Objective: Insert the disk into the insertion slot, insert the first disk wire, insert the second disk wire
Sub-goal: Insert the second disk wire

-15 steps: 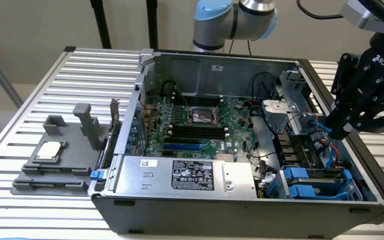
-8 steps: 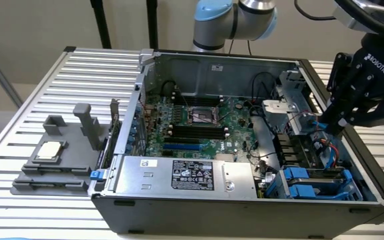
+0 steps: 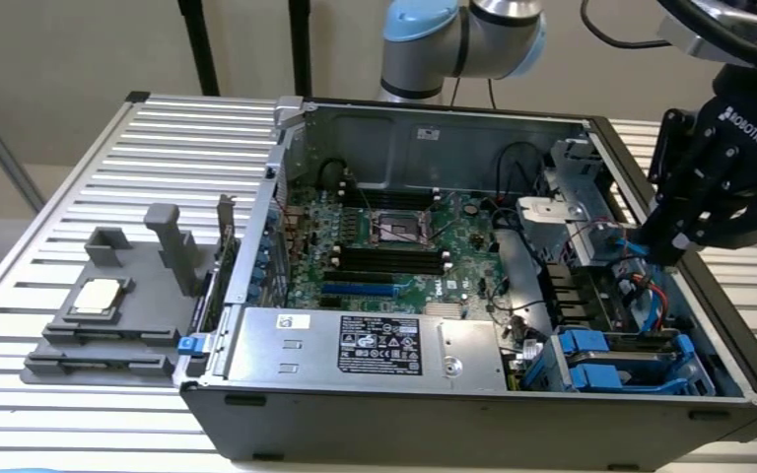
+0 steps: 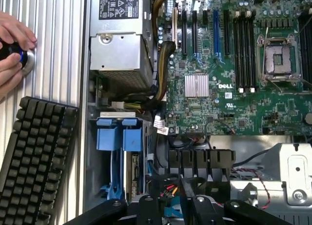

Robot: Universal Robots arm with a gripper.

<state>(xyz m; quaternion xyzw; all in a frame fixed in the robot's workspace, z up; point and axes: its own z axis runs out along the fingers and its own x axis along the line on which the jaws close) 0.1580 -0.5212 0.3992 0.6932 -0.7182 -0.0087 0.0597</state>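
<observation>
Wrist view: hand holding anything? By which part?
Cannot tell. The hand is down beside the disk, a blue wire close by; any grip is hidden.

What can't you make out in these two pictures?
1. What sits under the gripper: exterior view, hidden by the gripper itself.
2. Power-supply label print: exterior view, too small.
3. Person's hand: wrist view, cut off by the frame edge.
4. Keyboard: wrist view, cut off by the frame edge.

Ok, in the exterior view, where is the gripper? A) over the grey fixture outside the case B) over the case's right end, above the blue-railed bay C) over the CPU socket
B: the gripper sits at the exterior view's right, above the case's end where the insertion slot with its blue rails lies.
</observation>
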